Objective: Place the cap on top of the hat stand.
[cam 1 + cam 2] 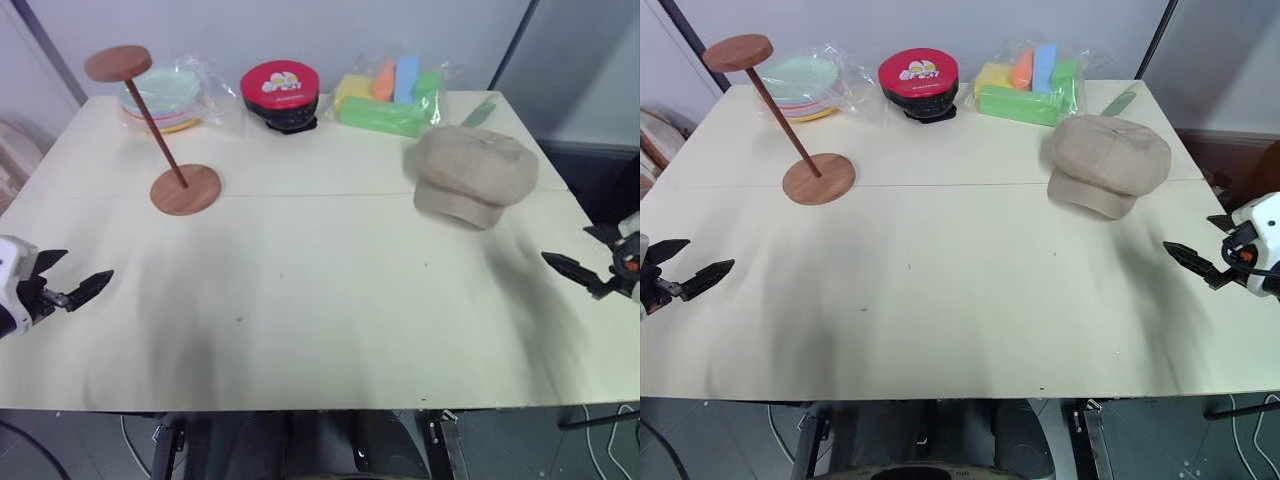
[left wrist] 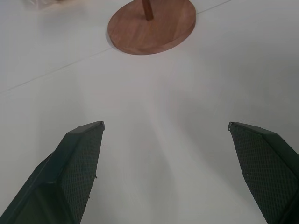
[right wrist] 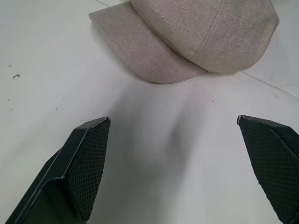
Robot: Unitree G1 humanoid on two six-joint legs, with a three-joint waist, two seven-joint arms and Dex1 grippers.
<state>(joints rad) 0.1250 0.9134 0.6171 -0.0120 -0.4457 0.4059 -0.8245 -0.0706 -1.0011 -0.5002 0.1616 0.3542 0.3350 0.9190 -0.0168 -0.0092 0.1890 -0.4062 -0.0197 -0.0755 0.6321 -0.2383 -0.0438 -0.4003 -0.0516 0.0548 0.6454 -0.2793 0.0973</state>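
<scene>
The beige-tan cap lies flat on the white table at the right rear, brim toward the front. A reddish-brown hat stand stands at the left rear, its rod leaning from the round base up to a small disc top. My left gripper hovers open near the table's left edge, well in front of the stand's base. At the right edge my right gripper is open too, with the cap just ahead of its fingers. Neither holds anything.
Along the back of the table lie bagged pastel plates, a red round lidded container and a bag of coloured foam blocks. A wide bare stretch of tabletop separates the two grippers.
</scene>
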